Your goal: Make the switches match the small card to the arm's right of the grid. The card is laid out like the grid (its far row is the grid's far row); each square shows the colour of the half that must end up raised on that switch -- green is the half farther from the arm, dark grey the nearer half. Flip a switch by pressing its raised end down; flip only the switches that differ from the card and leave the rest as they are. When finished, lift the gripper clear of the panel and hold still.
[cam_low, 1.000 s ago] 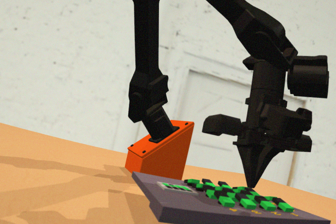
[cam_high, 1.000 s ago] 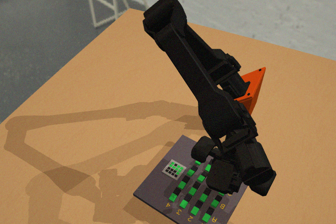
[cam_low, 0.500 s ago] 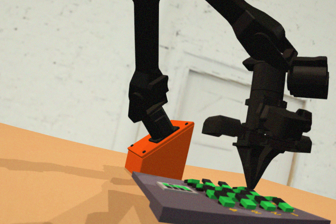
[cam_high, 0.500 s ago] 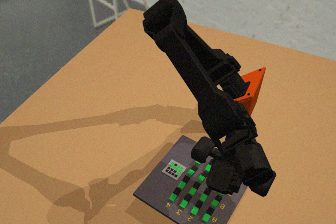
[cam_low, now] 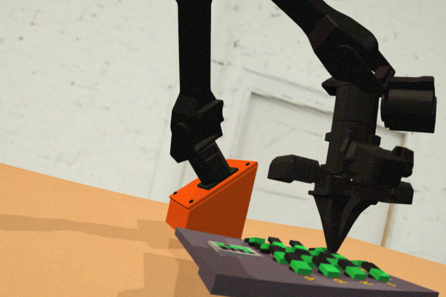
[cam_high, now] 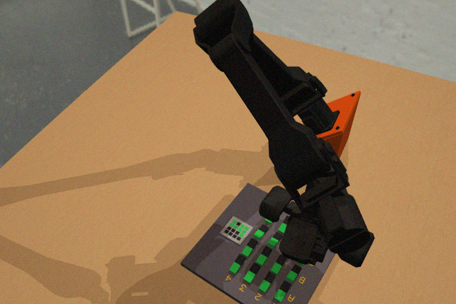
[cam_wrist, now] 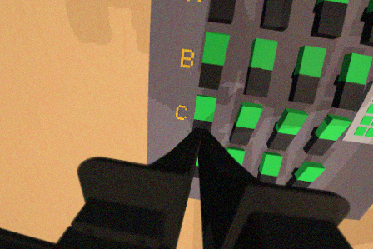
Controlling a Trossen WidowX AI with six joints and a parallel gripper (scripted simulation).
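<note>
My gripper [cam_low: 333,250] [cam_wrist: 200,133] is shut and empty, pointing down. In the wrist view its tips cover part of the dark near half of the first switch [cam_wrist: 205,107] in row C; whether they touch it cannot be told. The arm hides the tips in the top view. Several green and dark rocker switches stand in a grid on the purple-grey panel [cam_high: 206,252] [cam_low: 263,279] [cam_wrist: 171,73]. The card [cam_high: 236,229] [cam_low: 236,248] shows dark squares along its far row and mostly green ones in its two near rows. Row D is partly hidden by the fingers in the wrist view.
The orange arm base [cam_high: 344,116] [cam_low: 219,207] stands behind the panel on the tan table [cam_high: 147,116] [cam_low: 89,250] [cam_wrist: 75,115]. Yellow letters and numbers mark the grid's edges. Neighbouring switches stand close beside the fingertips. Arm shadows cross the table.
</note>
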